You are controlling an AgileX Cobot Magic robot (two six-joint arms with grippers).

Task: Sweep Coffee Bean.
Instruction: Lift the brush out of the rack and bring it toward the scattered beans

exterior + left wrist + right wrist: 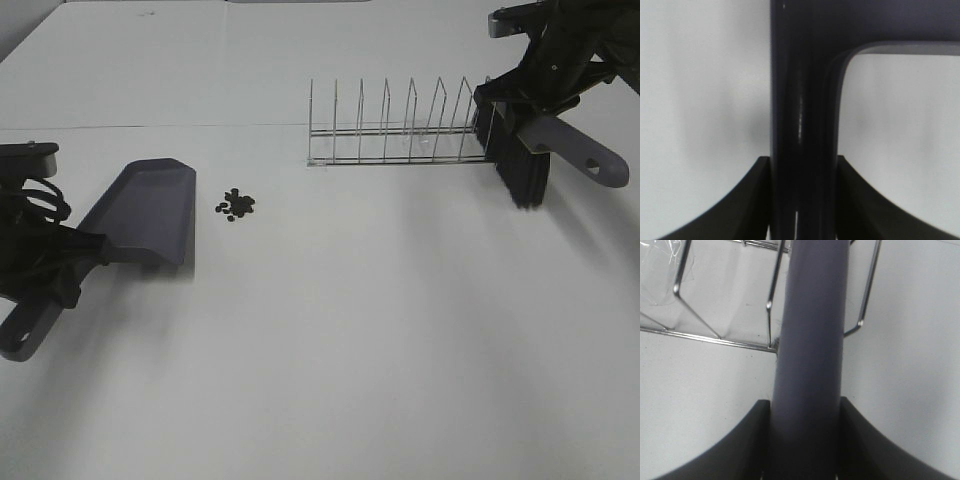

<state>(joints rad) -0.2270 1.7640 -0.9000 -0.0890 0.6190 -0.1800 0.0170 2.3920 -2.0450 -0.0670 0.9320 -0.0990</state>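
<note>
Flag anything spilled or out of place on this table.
A small cluster of coffee beans lies loose on the white table, just beside the open edge of the dustpan, not in it. Nothing else looks askew or damaged.

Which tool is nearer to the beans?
The dustpan, on the left: its edge is just beside the beans. The brush is far right, by the rack.

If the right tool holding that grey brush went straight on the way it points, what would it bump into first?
Probably the silver wire rack: in the wrist view its wires show on both sides of the grey brush handle, beyond the right tool. Depth is unclear.
</note>
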